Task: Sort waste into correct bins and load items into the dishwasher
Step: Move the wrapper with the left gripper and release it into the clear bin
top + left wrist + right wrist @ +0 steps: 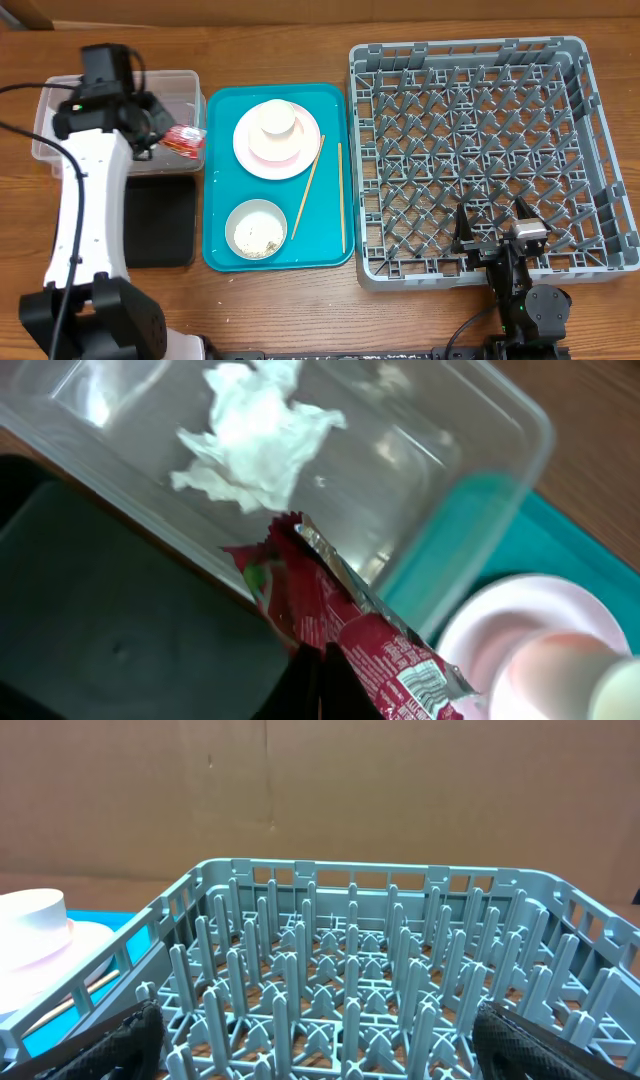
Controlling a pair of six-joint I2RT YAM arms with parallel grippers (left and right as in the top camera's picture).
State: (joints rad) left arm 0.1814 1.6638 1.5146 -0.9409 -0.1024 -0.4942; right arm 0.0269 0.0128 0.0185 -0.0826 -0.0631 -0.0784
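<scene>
Red snack wrapper hangs pinched in the left tool above the near wall of the clear tub, probably to drop beside the tissue lying inside. Right tool waits spread apart at the dish rack edge.

Left arm — white link, black joints, black cable; right hand — black, rubbery textured fingers.

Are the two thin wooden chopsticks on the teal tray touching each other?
Apart. The overhead view shows bare teal tray between the slanted wooden chopstick and the straight wooden chopstick end to end.
</scene>
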